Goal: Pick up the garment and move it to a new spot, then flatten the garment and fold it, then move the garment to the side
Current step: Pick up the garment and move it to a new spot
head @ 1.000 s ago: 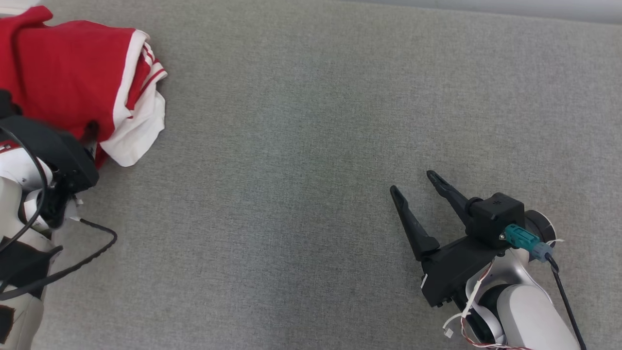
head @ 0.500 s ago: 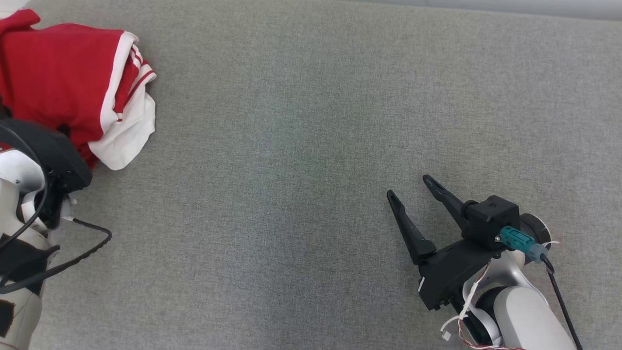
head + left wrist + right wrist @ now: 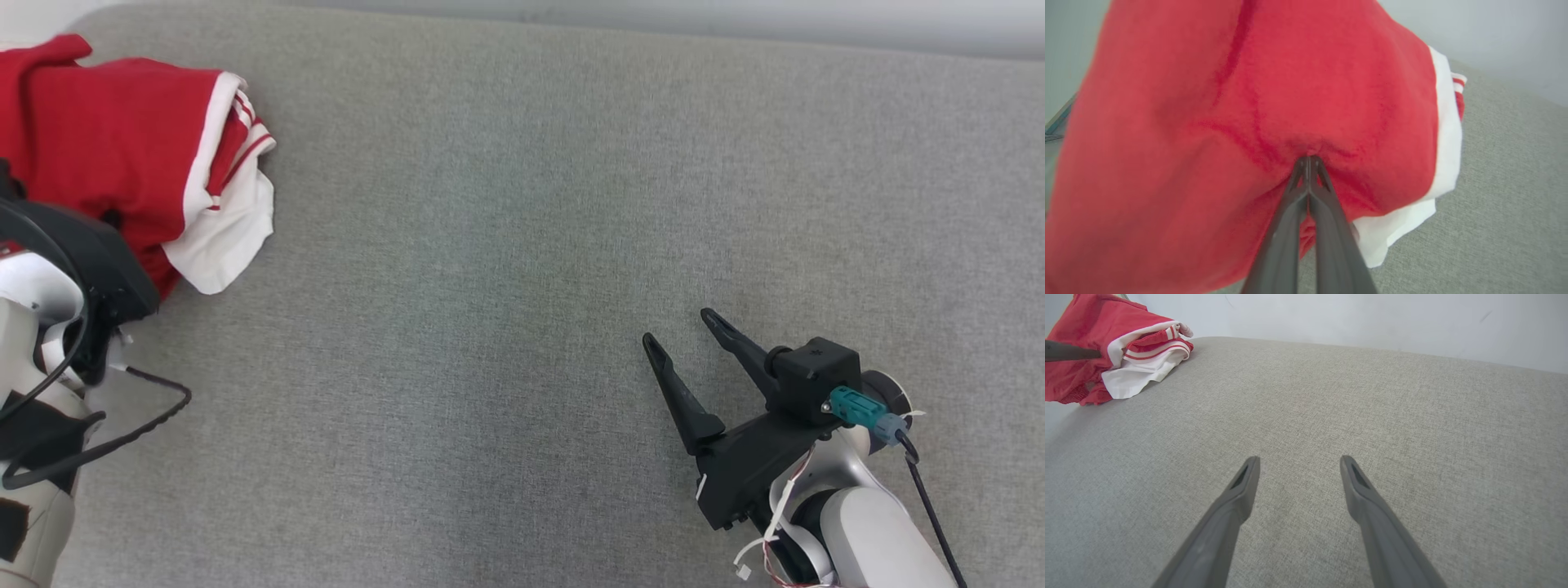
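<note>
- The left gripper (image 3: 1309, 159) is pinching a small fold of the garment (image 3: 1241, 94). Its two fingers are pressing together, and the red cloth is puckering around the tips.
- The garment is lying bunched at the far left corner of the grey pad (image 3: 506, 269), with its white trim (image 3: 222, 245) spilling toward the pad's middle.
- The right gripper (image 3: 678, 327) is hovering over the near right part of the pad with its fingers spread, carrying nothing and sitting well apart from the garment.
- Judged from this, the pick-up for the move to a new spot is under way: the grip is made and the lift is to follow.
- The lift is calling for a slow, straight rise off the pad until the hanging cloth is clearing the surface. Dragging sideways first is risking a snag at the pad's left edge.
- The pinch is taking only a shallow fold, so the cloth is likely to slip under its own weight. Watching the pucker at the fingertips while rising is advisable.
- The pad's bare middle is offering the widest room for later spreading, so it is looking like the sensible target.
- The right gripper is best waiting, spread, at the pad's near right, out of the carrying path, until a second edge is needing a hold for flattening.
</note>
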You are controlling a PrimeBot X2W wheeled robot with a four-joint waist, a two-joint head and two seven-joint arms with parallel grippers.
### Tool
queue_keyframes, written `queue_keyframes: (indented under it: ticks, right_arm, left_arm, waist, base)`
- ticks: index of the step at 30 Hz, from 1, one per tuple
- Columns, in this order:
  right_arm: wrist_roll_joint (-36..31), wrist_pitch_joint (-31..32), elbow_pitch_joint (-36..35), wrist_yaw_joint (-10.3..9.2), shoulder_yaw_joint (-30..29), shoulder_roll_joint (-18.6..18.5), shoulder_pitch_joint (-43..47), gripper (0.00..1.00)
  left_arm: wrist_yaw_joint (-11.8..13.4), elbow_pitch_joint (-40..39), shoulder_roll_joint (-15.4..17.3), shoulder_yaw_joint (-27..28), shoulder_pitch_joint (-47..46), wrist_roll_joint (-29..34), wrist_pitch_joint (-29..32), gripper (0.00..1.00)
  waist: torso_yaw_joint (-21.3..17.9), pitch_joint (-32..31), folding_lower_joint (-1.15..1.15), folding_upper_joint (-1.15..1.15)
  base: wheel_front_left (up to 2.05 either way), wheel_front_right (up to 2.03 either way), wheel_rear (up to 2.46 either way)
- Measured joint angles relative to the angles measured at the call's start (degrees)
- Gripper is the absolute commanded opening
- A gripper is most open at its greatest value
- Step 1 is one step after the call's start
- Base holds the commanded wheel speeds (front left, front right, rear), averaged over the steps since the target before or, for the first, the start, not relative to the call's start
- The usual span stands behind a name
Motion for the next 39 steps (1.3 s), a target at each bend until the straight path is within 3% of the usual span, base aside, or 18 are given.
queue_keyframes:
  ticks: [12,22,39]
  right_arm:
    - [2.66,-1.59,3.38,0.00,1.03,0.00,1.12,1.00]
    - [4.97,-3.42,6.28,0.00,1.59,0.00,2.80,1.00]
    - [7.45,-5.14,9.18,0.00,0.59,-0.01,4.78,1.00]
  left_arm:
    - [-0.34,-3.05,0.85,-1.65,-2.02,1.27,-2.45,0.00]
    - [-1.09,-10.16,0.97,-2.85,-2.08,2.03,-4.92,0.00]
    - [-2.82,-23.88,-5.01,-9.32,-2.48,2.44,0.77,0.00]
  waist:
    - [0.95,-5.75,-0.01,0.00]
    - [0.24,-12.31,-0.01,-0.01]
    - [-8.26,-19.05,-0.01,-0.01]
  base:
    - [0.00,0.00,0.00]
    - [0.00,0.00,0.00]
    - [0.00,0.00,0.00]
